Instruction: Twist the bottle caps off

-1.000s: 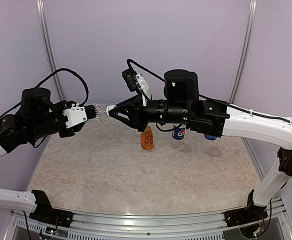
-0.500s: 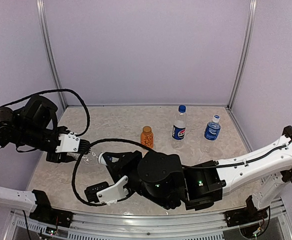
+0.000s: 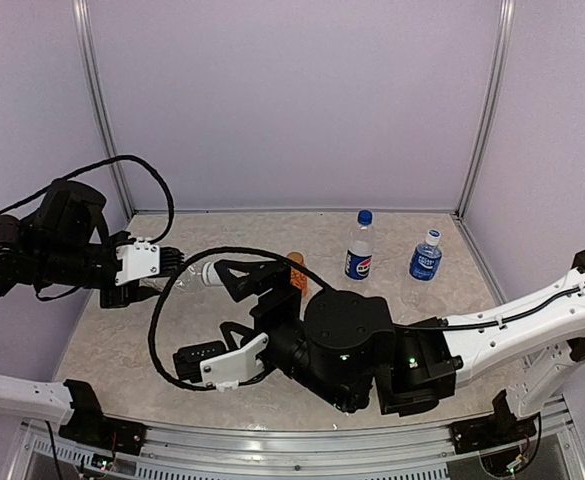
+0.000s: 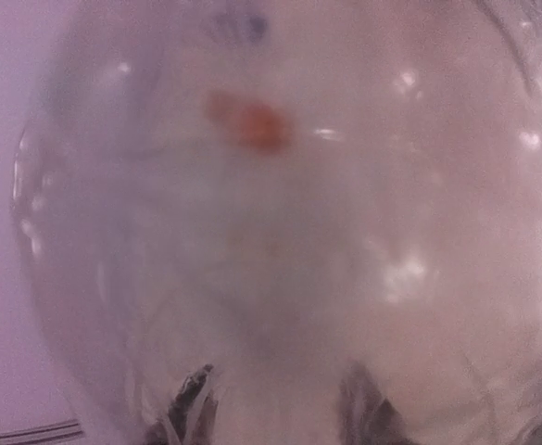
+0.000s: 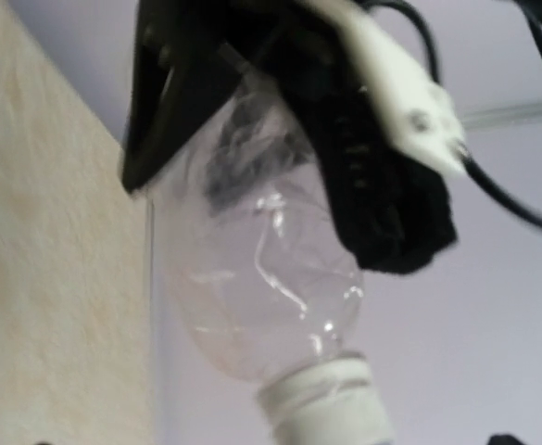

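Clear bottle held up at the left, its cap on.
Your left gripper (image 3: 167,264) is closed around the clear bottle (image 3: 190,276), which lies sideways above the table (image 3: 122,360) and looks empty. Its white cap (image 5: 326,413) points toward the right gripper (image 3: 240,298), whose jaws are wide apart and hold nothing. Further right stand the orange bottle (image 3: 298,272), the Pepsi bottle (image 3: 359,250) and the blue-label bottle (image 3: 425,257) — you cannot tell how full they are.
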Motion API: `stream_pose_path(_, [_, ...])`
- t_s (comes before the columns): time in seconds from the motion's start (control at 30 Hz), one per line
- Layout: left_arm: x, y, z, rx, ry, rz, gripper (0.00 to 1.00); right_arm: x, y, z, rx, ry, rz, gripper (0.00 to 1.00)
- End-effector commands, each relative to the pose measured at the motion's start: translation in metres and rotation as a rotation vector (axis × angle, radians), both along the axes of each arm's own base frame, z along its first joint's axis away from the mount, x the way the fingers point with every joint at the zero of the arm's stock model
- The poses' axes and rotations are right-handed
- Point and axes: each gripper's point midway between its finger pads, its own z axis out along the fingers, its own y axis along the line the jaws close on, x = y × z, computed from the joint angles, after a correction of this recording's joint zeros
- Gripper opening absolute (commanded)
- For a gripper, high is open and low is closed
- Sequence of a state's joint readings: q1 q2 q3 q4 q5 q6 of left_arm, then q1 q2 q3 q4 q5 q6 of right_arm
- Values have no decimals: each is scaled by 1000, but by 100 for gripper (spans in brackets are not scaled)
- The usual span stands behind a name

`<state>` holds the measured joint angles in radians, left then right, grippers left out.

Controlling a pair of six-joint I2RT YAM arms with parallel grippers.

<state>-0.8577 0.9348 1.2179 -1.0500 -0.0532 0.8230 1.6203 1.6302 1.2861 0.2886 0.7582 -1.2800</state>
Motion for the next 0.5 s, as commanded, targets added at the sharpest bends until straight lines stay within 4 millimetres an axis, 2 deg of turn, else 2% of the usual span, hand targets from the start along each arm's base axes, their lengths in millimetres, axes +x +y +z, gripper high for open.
stream_pose_path(0.0, [43,-4,33,-81,-229,119,43,4,-22,39,290,379,77,99])
stream_pose_path(0.13, [69,-7,55,-102,-408,166,43,13,-35,71,530,849,324,99])
stream_pose_path(0.2, [74,-8,63,-116,-443,182,43,21,-47,88,646,984,405,99])
stream_pose_path(0.3, [78,-7,64,-103,-466,192,43,41,-59,105,792,1134,416,99])
stream_pose_path(0.37, [81,-7,64,-92,-490,193,43,61,-56,102,873,1254,339,99])
stream_pose_path(0.43, [82,-8,60,-71,-501,185,43,86,-47,86,918,1406,203,99])
stream_pose_path(0.47, [82,-7,59,-65,-503,183,43,95,-42,85,930,1474,169,99])
